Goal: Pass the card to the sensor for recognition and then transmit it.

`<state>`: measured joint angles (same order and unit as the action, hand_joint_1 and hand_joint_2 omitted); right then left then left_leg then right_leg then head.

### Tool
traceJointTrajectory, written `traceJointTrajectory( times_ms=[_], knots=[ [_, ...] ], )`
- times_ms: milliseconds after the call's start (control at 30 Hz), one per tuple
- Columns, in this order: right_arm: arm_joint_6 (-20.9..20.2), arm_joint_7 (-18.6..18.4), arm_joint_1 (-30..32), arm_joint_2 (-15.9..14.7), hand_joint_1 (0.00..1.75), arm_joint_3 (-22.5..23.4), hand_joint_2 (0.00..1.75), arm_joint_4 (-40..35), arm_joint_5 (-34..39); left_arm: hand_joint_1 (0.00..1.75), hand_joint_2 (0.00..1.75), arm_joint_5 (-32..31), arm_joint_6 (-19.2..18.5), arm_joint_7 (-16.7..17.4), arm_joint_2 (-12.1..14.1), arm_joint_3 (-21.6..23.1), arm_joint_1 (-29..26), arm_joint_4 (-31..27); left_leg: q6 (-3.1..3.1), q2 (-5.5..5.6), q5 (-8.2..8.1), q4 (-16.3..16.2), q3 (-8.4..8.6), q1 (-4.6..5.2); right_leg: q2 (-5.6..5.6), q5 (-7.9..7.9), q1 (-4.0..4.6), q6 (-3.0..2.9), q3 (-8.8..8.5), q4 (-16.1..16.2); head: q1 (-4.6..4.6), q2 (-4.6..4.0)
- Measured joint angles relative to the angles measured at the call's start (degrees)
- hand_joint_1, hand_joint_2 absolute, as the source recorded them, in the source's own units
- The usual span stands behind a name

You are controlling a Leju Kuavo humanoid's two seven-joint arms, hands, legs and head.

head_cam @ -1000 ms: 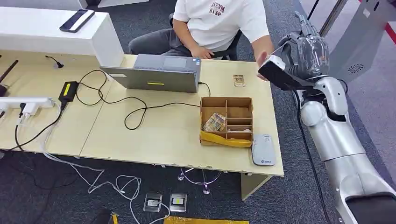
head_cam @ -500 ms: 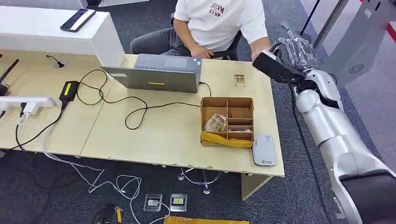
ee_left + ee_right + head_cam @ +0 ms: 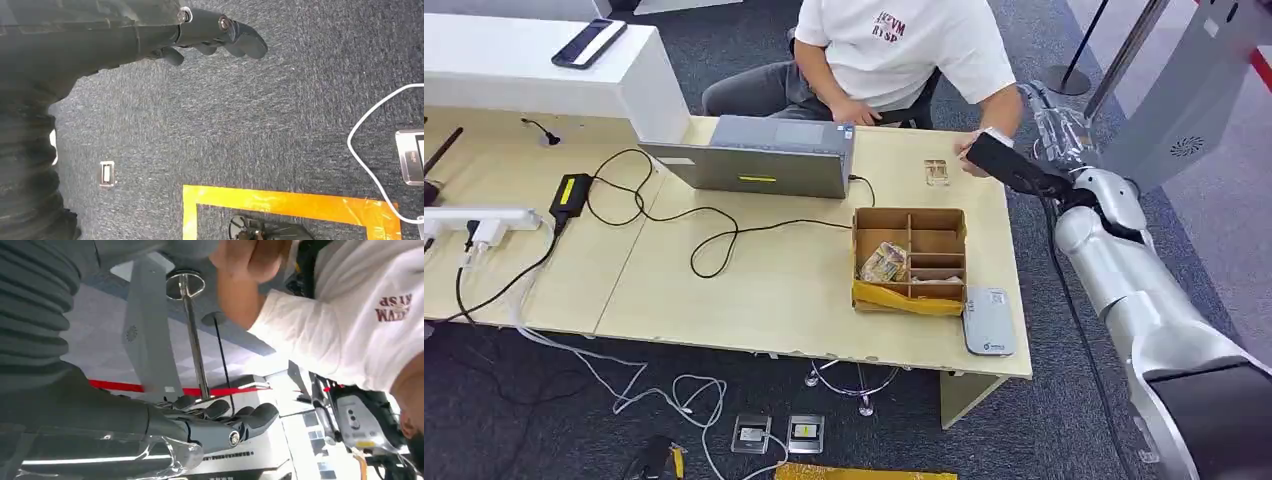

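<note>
Nearest, the left hand point(image 3: 220, 32) hangs over dark carpet, its fingers loosely bent with nothing in them. On the floor by it are an orange tape outline point(image 3: 280, 202) and a loose white cable point(image 3: 365, 160). In the head view, two small floor devices point(image 3: 778, 433) lie just in front of the table's near edge, among more white cable.

The grey flat sensor point(image 3: 988, 320) lies at the near right end of the table point(image 3: 754, 300), close to the front edge and touching the cardboard box point(image 3: 910, 258). The box is divided into compartments (one on its left side holds a crumpled packet). To the left of the box the wood is bare up to a loop of black cable point(image 3: 714, 240).

Farther back stands an open laptop point(image 3: 759, 158). Right of it a small flat card point(image 3: 936, 172) lies on the table, apart from every hand; it is too small to read.

Past the far right corner, the right hand point(image 3: 1054, 125) is held up off the table's side edge, fingers straight and slightly parted, holding nothing. A person's hand point(image 3: 976, 152) is just beside its black wrist unit. A slanted grey panel point(image 3: 1179, 100) and a stanchion post point(image 3: 1114, 55) stand close on the arm's outer side, with carpet between them and the table.
</note>
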<state>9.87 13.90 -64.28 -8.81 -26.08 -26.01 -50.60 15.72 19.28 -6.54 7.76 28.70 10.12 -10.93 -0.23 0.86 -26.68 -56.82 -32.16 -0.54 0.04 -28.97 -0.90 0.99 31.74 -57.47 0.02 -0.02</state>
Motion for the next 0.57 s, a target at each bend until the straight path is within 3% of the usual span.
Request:
traceJointTrajectory(
  times_ms=[167,267,500,567],
  knots=[
    [5.4,2.8,0.0,0.0,0.0,0.0,1.75,0.0,3.3,0.0,1.75,0.5,0.5,-0.4,0.0,0.3,-0.1,0.0,0.0,-0.02,0.0,0.0,0.01,0.0,0.01,0.0,0.0,0.0,0.01,0.0,0.02,0.0],
    [11.5,4.5,0.3,-1.1,0.0,0.3,1.75,-0.8,4.7,0.0,1.75,0.8,1.1,-0.9,0.0,0.3,-0.5,0.0,0.0,-0.01,0.0,-0.1,0.02,0.0,-0.01,0.0,0.0,0.0,0.02,0.0,0.02,0.02],
    [24.5,6.3,2.1,-8.1,0.0,2.5,1.75,-4.8,5.3,0.0,1.75,2.6,2.4,-1.6,0.0,0.3,-1.9,0.0,0.04,-0.02,-0.05,-0.2,0.0,0.01,0.02,0.0,-0.01,0.01,0.04,0.0,0.0,0.02],
    [26.4,6.5,2.7,-11.3,0.0,4.1,1.75,-5.6,4.6,0.0,1.75,3.5,2.9,-1.6,0.0,0.3,-2.2,0.0,0.05,-0.01,-0.06,-0.3,-0.02,0.01,-0.01,0.01,-0.01,0.02,0.03,0.0,-0.04,0.0]
  ],
)
